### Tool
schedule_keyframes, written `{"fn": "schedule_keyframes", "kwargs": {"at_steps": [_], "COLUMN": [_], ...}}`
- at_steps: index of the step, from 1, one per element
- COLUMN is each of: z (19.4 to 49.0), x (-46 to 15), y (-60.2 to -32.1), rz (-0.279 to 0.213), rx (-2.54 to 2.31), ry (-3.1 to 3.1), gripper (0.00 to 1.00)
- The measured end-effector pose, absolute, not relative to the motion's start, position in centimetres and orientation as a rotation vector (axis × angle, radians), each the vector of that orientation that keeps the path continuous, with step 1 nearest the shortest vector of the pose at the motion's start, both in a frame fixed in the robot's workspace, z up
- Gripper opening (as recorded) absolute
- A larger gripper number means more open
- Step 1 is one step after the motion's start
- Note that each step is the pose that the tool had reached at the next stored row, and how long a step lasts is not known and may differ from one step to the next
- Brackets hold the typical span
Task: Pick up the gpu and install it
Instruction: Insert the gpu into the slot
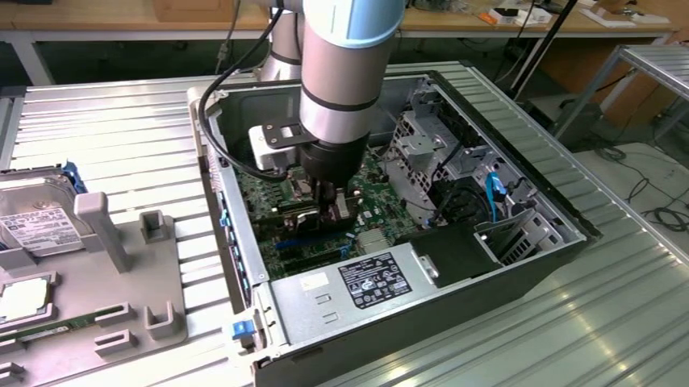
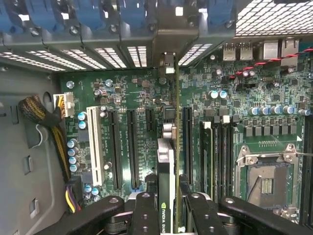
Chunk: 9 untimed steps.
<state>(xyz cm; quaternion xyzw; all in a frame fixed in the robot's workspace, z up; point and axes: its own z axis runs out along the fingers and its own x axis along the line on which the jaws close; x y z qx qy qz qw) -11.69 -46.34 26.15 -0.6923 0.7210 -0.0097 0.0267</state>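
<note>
Corrugated metal makes up the surface (image 1: 129, 137). On it an open computer case (image 1: 538, 274) lies on its side across the middle of the exterior view. A grey parts tray (image 1: 119, 266) with a hard drive (image 1: 38, 218) sits at the exterior view's left, well apart from the case. The arm (image 1: 344, 72) comes down from the top centre of that frame into the case, above the power supply (image 1: 361, 282).

The green motherboard (image 2: 142, 93) covers the case floor. The gpu (image 2: 165, 166) is inside the case, not on the tray. The claw (image 2: 168, 208) pinches it edge-on between black fingers (image 2: 144, 213), one on each face of the card.

The relation that matters is alignment. The card's long axis runs straight out from the claw toward the perforated rear wall (image 2: 117, 54), parallel to the black expansion slots (image 2: 132, 147). It appears to sit between one of those slots and the long black slot (image 2: 186, 142) on its other side. I judge the card to be pressed down into its slot, though its contact edge is hidden.

The exterior view gives the arm's plunge into the case and puts the claw (image 1: 331, 211) at centre frame, but the card there is mostly hidden by it. The wrist view supplies the slots, the white slot (image 2: 95, 147) and the card's heading.
</note>
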Motion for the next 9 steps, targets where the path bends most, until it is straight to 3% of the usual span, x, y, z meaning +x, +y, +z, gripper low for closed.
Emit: {"fn": "schedule_keyframes", "kwargs": {"at_steps": [9], "z": [26.1], "x": [-11.73], "y": [-46.23], "rz": [-0.03], "rx": [-2.139], "ry": [2.228], "gripper": [0.27]}}
